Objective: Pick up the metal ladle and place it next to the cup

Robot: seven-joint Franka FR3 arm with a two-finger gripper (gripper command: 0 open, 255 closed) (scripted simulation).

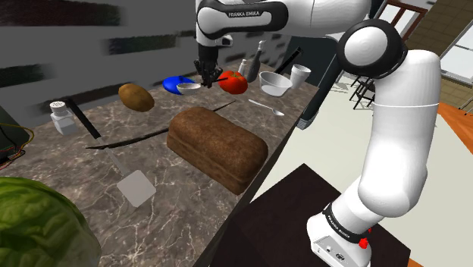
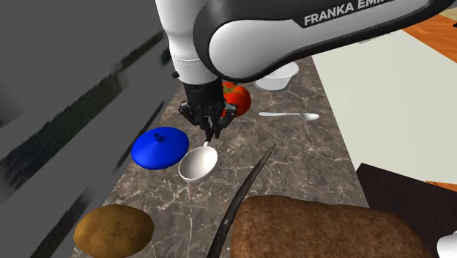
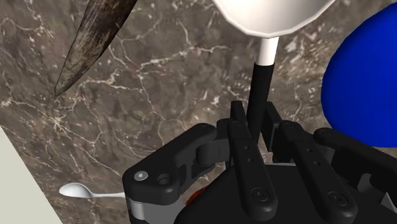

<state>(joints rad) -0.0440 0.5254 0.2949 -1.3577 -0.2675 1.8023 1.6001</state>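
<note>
The ladle has a white bowl (image 2: 198, 163) and a thin dark handle, and it lies low over the marble counter (image 2: 293, 168) beside a blue lid (image 2: 160, 146). My gripper (image 2: 211, 130) is shut on that handle just behind the bowl. In the wrist view the two fingers clasp the dark handle (image 3: 261, 83) below the white bowl (image 3: 273, 16). I cannot tell whether the bowl touches the counter. From the shoulder view, the gripper (image 1: 206, 76) hangs at the far end of the counter, and the white cup (image 1: 302, 74) stands further to that view's right, past a red tomato (image 1: 233, 81).
A white bowl (image 1: 274, 83) sits just before the cup, with a small spoon (image 1: 267, 107) nearer. A bread loaf (image 1: 216, 146), a long dark knife (image 1: 129, 139), a potato (image 1: 136, 96), a shaker (image 1: 62, 117), a spatula (image 1: 135, 186) and a green cabbage (image 1: 38, 224) fill the near counter.
</note>
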